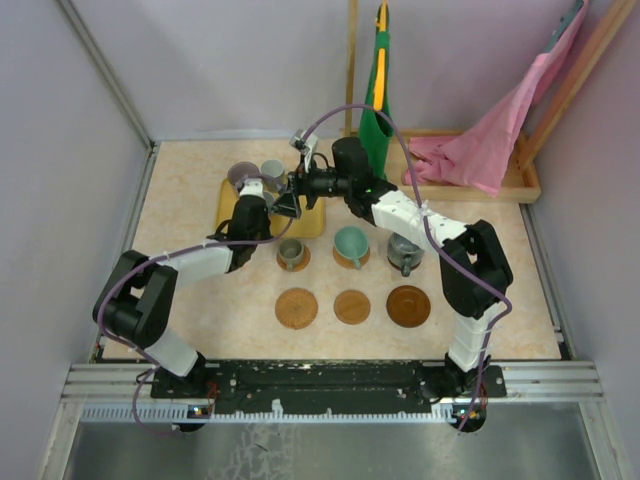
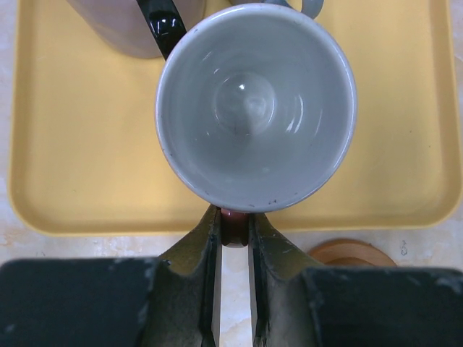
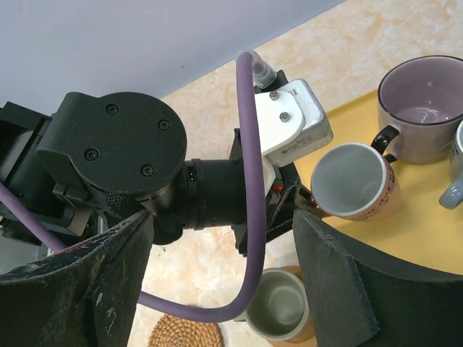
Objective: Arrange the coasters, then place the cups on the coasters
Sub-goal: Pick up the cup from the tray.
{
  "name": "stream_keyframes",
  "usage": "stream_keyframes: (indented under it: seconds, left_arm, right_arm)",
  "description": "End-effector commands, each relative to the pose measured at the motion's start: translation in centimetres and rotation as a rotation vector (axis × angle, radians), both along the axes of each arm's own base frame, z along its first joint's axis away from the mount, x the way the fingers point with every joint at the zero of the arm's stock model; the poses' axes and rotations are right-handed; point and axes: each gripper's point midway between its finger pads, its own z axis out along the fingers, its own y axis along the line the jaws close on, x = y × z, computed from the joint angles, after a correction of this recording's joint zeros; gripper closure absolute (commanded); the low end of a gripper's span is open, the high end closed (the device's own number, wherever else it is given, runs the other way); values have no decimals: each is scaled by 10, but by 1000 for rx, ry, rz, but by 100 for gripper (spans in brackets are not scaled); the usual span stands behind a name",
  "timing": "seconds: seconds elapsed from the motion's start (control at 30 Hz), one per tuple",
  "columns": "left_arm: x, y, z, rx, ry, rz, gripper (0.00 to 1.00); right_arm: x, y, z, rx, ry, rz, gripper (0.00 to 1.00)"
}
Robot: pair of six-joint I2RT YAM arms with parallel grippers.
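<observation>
The small cup (image 2: 253,108) with the pale inside hangs over the near part of the yellow tray (image 2: 79,144), tipped so its mouth faces back along the arm that carries it rather than up; the left gripper (image 2: 233,220) has its fingers nearly closed on a small reddish bit at the cup's edge, which I take to be the handle; behind it on the tray stand a purple mug (image 3: 423,101) and a grey one (image 1: 272,168); the right gripper (image 3: 223,220) hovers close beside the left wrist, spread wide and holding nothing; the three back coasters already carry cups, while the three front coasters (image 1: 352,306) lie bare, nearer the arm bases than the tray; so the cup's way lies toward the bases, and I reckon the front left coaster (image 1: 297,308) is nearest; the cup would need righting first.
</observation>
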Motion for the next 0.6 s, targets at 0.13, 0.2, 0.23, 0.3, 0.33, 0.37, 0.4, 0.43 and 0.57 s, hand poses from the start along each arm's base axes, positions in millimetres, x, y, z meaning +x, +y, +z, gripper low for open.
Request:
stream_keyframes:
  seconds: [0.13, 0.2, 0.23, 0.3, 0.33, 0.37, 0.4, 0.43, 0.57]
  left_arm:
    - [8, -12, 20, -45, -20, -18, 100]
    - [10, -14, 20, -46, -7, -21, 100]
    - [10, -15, 19, -42, 8, -22, 100]
    - [11, -17, 15, -36, 42, -24, 100]
    - [11, -18, 13, -34, 60, -26, 100]
    - [11, -19, 13, -36, 69, -29, 100]
    - [10, -20, 12, -40, 78, -27, 100]
    - [9, -20, 12, -44, 81, -26, 100]
    - [8, -19, 12, -38, 99, -27, 100]
  right_arm:
    - [4, 8, 12, 34, -49, 15, 23]
    - [4, 8, 13, 36, -48, 17, 23]
    - [4, 8, 13, 36, -46, 17, 23]
    - [4, 8, 13, 35, -45, 17, 23]
    - [4, 8, 14, 36, -48, 17, 23]
    - [4, 8, 14, 35, -46, 17, 23]
    - [4, 8, 15, 35, -48, 17, 23]
    - [4, 7, 14, 33, -49, 16, 23]
    - [3, 7, 14, 33, -51, 14, 23]
